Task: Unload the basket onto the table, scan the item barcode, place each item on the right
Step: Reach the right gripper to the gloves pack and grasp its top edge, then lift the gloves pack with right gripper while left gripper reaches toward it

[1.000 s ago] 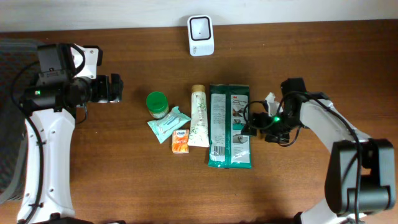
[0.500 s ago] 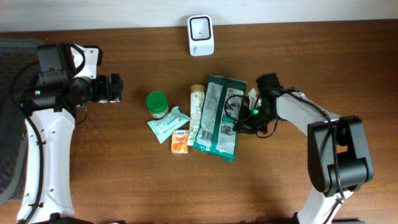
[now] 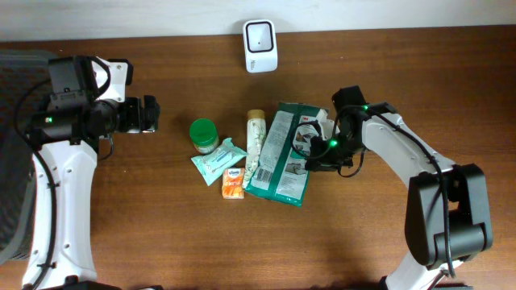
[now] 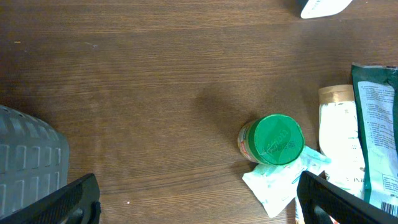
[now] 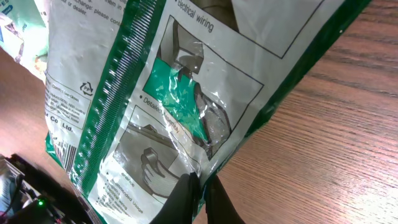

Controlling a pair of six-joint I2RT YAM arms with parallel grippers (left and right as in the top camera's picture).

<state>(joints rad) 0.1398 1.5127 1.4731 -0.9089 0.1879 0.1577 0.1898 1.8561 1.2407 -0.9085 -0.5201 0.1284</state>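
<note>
Nearest the robot's side of the table (image 3: 161, 242), a small orange pack (image 3: 234, 183) lies just beside the near left corner of the green packet (image 3: 278, 165). This packet is the item to scan; it lies tilted in the middle of the table, its left edge against a white tube (image 3: 255, 138). The right gripper (image 3: 316, 155) is closed tight on the packet's right edge, and the wrist view shows only a thin fold of film pinched between the fingers (image 5: 186, 194). With so slim a hold, the lift should be slow and straight up so the film does not slip out. The packet should clear the tube, the tissue pack (image 3: 218, 159) and the green-lidded jar (image 3: 203, 132) before it travels, or it may drag them along. The left gripper (image 3: 151, 114) hovers well to the left, spread wide and holding nothing, so it is no obstacle. Farthest off, at the table's far edge, sits the white scanner (image 3: 260, 35). The printed face probably needs to be turned flat toward its window and held steady, though where the barcode sits I cannot tell.
</note>
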